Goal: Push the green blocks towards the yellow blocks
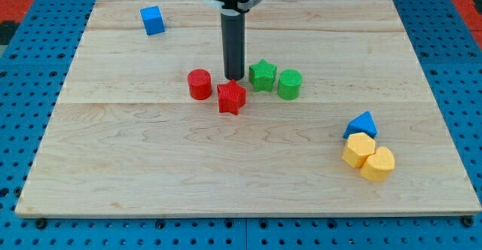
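Note:
A green star block (pixel 262 75) and a green cylinder (pixel 289 83) stand side by side near the board's middle. Two yellow blocks lie touching at the lower right: a hexagon-like one (pixel 358 150) and a heart-like one (pixel 378 164). My tip (pixel 234 78) is just left of the green star, close to it, and just above the red star (pixel 231 97). I cannot tell whether the tip touches either star.
A red cylinder (pixel 199 84) stands left of the red star. A blue triangular block (pixel 361 123) touches the top of the yellow hexagon. A blue cube (pixel 152 20) sits at the upper left. The wooden board (pixel 151 167) lies on a blue pegboard.

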`<action>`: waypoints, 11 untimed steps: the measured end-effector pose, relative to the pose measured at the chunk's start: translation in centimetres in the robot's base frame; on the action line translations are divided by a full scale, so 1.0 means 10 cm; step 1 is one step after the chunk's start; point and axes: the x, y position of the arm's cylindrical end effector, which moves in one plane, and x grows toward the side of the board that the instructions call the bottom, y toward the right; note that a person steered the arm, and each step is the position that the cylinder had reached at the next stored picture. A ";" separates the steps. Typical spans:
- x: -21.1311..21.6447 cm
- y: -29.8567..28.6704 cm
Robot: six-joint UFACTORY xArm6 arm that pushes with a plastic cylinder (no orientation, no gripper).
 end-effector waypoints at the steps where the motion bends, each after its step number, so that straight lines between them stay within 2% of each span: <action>1: 0.12 -0.01; 2: 0.21 0.39; 3: -0.27 0.19; 4: -0.40 0.48; 5: 0.16 1.19; 6: 0.49 1.47; 7: 0.33 1.46; 8: 0.21 1.21; 9: 0.35 0.50; 10: 0.54 0.42; 11: 0.84 0.66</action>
